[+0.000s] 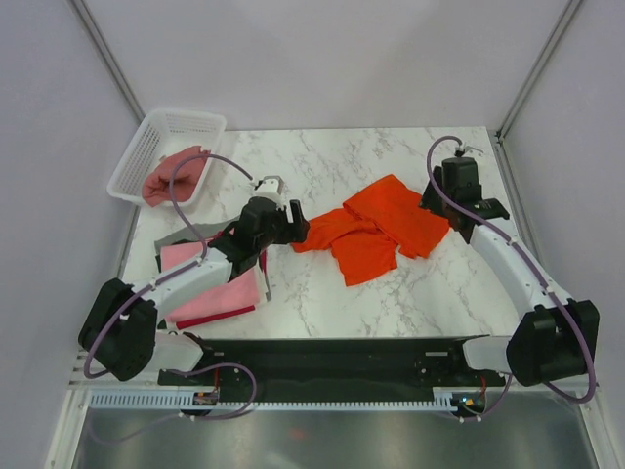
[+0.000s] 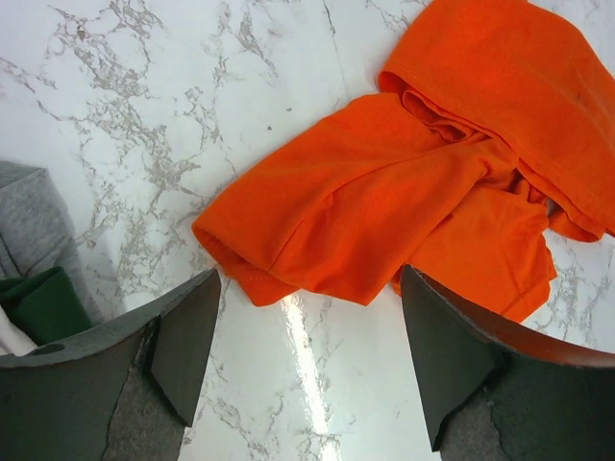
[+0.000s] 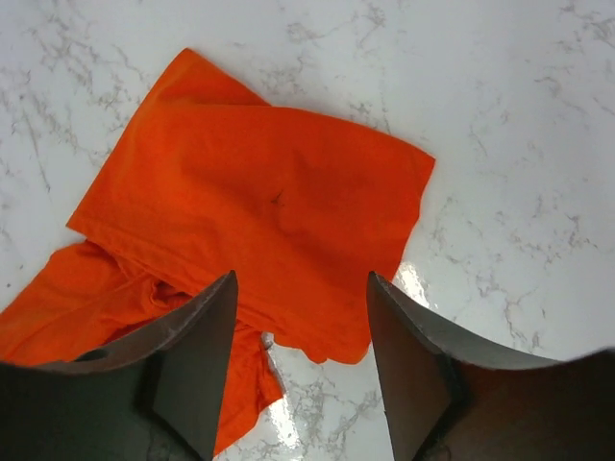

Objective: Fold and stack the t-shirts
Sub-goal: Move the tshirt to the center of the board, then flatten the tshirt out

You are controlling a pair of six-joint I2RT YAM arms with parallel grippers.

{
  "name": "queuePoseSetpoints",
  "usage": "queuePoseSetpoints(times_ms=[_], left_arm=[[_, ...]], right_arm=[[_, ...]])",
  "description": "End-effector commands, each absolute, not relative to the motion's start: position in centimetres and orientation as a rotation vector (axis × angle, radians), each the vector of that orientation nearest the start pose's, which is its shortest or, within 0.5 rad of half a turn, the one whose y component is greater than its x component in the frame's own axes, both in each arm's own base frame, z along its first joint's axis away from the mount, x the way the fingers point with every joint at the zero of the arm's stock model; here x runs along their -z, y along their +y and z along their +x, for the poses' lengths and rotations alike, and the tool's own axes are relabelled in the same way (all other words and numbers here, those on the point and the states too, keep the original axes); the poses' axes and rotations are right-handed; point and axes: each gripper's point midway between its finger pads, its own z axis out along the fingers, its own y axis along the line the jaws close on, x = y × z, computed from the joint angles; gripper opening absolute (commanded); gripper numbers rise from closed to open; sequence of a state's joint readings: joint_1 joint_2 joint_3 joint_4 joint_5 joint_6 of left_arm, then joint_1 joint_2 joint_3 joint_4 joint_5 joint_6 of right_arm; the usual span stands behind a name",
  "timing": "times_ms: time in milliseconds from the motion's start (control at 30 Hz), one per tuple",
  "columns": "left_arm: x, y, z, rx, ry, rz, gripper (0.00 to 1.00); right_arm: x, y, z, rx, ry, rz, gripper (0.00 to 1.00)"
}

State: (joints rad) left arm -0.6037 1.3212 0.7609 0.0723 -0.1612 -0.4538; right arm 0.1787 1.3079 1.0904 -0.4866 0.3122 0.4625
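Observation:
A bright orange t-shirt (image 1: 376, 227) lies crumpled on the marble table; it also shows in the left wrist view (image 2: 423, 182) and the right wrist view (image 3: 259, 202). My left gripper (image 1: 299, 228) is open and empty just left of the shirt's left end, its jaws wide over bare marble (image 2: 307, 360). My right gripper (image 1: 432, 202) is open and empty at the shirt's right edge (image 3: 300, 360). A stack of folded shirts, light pink (image 1: 220, 293) over red and grey (image 1: 176, 239), lies at the left. A dusty rose shirt (image 1: 174, 176) sits in the basket.
A white mesh basket (image 1: 146, 147) stands at the back left corner. Grey walls close the table at back and sides. A grey and dark green cloth edge (image 2: 34, 279) shows at the left of the left wrist view.

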Motion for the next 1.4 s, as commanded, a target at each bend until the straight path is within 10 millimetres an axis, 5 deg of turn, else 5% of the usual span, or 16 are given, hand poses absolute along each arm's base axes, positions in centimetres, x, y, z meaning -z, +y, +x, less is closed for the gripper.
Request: queuePoseSetpoints(times_ms=[0,67,200,367,667,800,900,1000,1300,1367], left_arm=[[-15.4,-23.2,34.2,0.527,2.062,0.112,0.83],[-15.1,-23.6,34.3,0.535,2.077,0.121,0.82],[-13.9,-25.0,34.1,0.587,2.118,0.183,0.84],[-12.4,-29.0,33.5,0.711,2.191,0.388,0.85],[-8.7,-30.3,33.6,0.694,2.324,0.455,0.79],[-8.1,-30.5,33.7,0.665,2.339,0.473,0.72],[-8.0,-30.5,33.8,0.653,2.342,0.476,0.54],[-7.9,-30.5,33.8,0.643,2.347,0.473,0.49],[-5.8,-30.4,34.3,0.515,2.417,0.489,0.51],[-5.6,-30.6,34.1,0.516,2.424,0.504,0.43]], right_arm=[[-17.9,6.1,37.2,-0.183,2.195,0.352,0.60],[-15.3,7.5,37.2,-0.237,2.258,0.296,0.55],[-12.0,9.8,37.0,-0.227,2.359,0.203,0.68],[-8.4,10.0,37.1,-0.151,2.431,0.191,0.76],[-3.5,8.5,37.2,-0.004,2.516,0.259,0.75],[-3.7,8.5,37.4,-0.009,2.492,0.276,0.37],[-4.6,8.3,37.3,-0.018,2.457,0.288,0.17],[-5.6,8.5,37.3,-0.049,2.432,0.281,0.03],[-7.2,9.2,37.3,-0.112,2.401,0.280,0.00],[-7.5,9.3,37.5,-0.118,2.397,0.284,0.00]])
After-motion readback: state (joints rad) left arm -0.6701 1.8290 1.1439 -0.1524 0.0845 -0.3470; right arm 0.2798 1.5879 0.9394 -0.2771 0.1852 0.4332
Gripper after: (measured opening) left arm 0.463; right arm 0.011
